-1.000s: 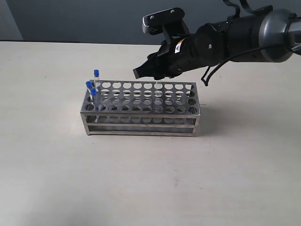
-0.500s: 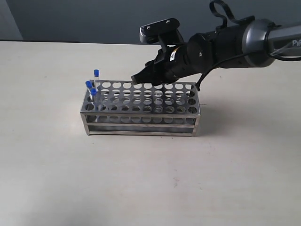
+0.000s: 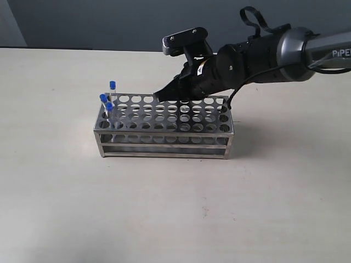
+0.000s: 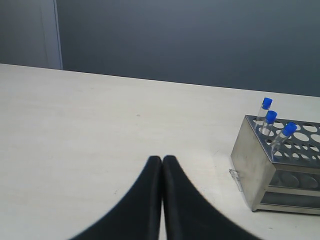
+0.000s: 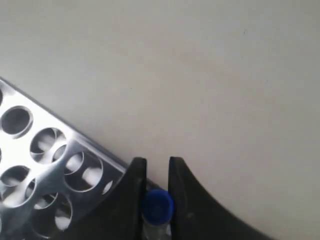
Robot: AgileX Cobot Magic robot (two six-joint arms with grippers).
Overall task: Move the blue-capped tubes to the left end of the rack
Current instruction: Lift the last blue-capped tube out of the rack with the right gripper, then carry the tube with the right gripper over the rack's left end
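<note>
Shifted left and lower since a second ago, jaws narrower: right gripper [image 3: 160, 95]. Farthest left, left gripper [image 4: 162, 167] pressed shut on nothing, over bare table [image 4: 75, 115] beside rack [image 3: 164, 131]. Three tubes [image 3: 108, 105] upright in holes at rack's left end, blue caps above the top plate. Fourth tube [image 5: 157, 206] at rack's far edge near the middle, cap pinched between right gripper's fingers [image 5: 134, 185].

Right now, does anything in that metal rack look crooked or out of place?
Slightly. The three blue-capped tubes at the rack's left end lean at different angles instead of standing straight. The fourth tube sits apart, at the rack's back edge, between the right gripper's fingers.
</note>
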